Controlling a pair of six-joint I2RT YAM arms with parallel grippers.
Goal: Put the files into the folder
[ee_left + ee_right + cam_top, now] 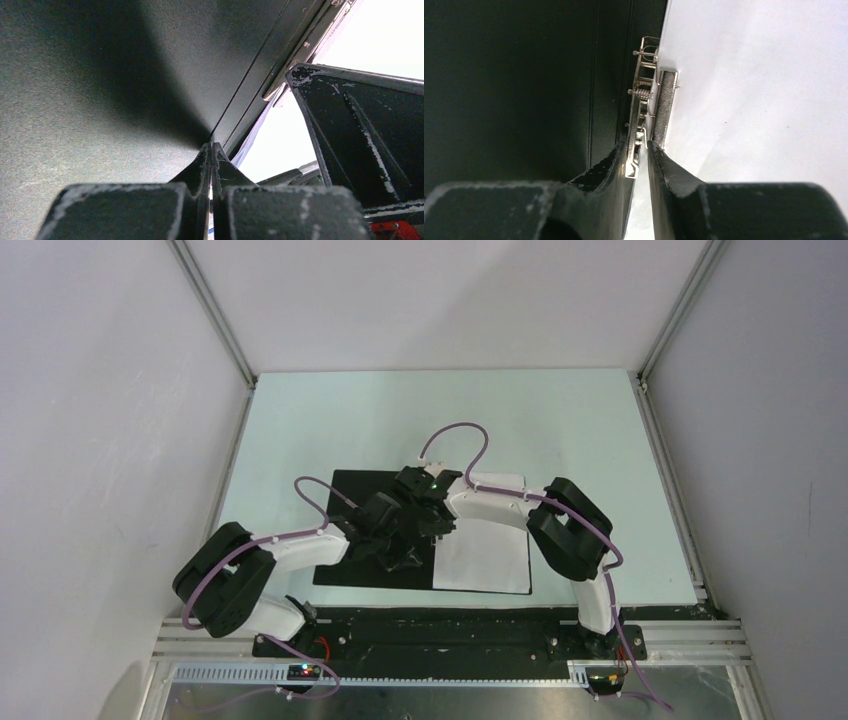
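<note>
White-and-black left arm (290, 550) and right arm (490, 505) bend inward. Black two-finger left gripper (211, 150) closed tight; right gripper (640, 150) pinched nearly together.

Folder (380, 482) inside black; files (485, 560) plain white; spine clip (641, 100) silver metal.

We see the folder (370, 530) lying open and flat on the table (560, 430), near its front edge, with the black inside facing up. The left half is bare matte black, with thin parallel creases beside the spine. The files (490, 540) are plain white sheets lying flat on the right half, squared to it; we cannot count them. The metal clip (644, 100), bright wire with a small spring and a ribbed bar, runs along the spine, right at the sheets' left edge.
</note>
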